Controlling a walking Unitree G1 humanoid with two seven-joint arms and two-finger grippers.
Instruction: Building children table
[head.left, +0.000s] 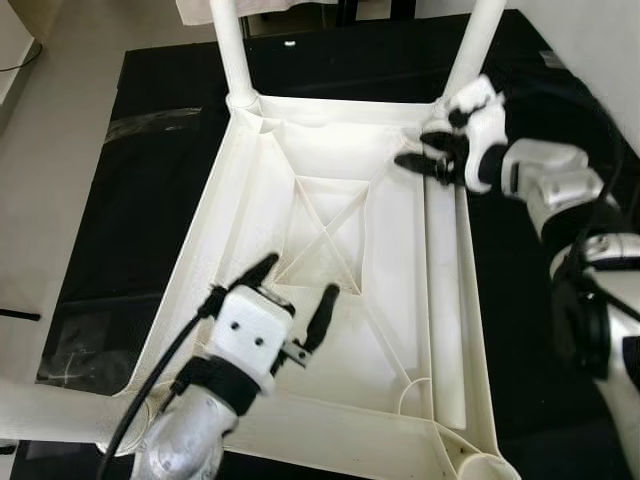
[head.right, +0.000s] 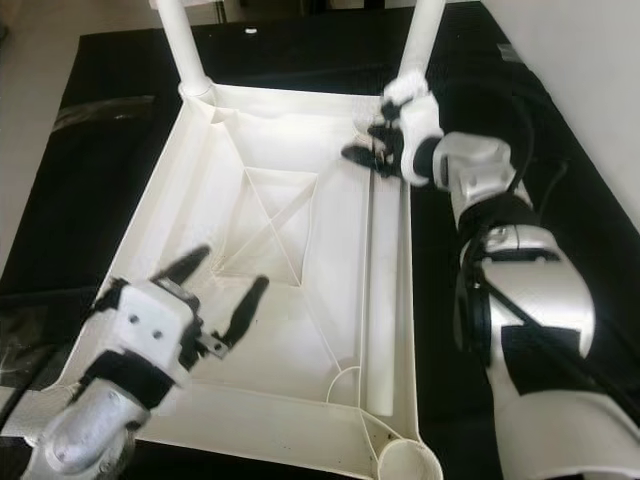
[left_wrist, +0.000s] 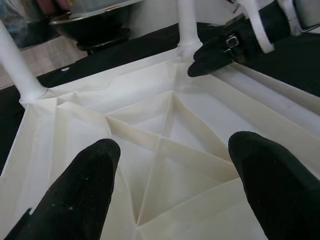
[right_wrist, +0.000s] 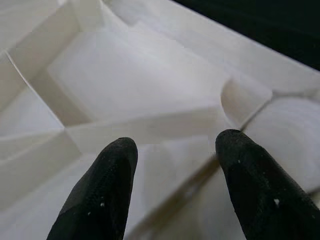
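over tabletop (head.left: 330, 330), left gripper (head.left: 297, 292) fingers spread, seemingly empty.

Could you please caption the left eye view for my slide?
Upturned white table top with three legs fitted; open left gripper hovers above it, right gripper near a far leg.

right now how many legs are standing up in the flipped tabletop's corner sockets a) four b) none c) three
c: three legs stand upright in the far and near left corners of the tabletop, while the near right socket is open and a loose leg lies inside.
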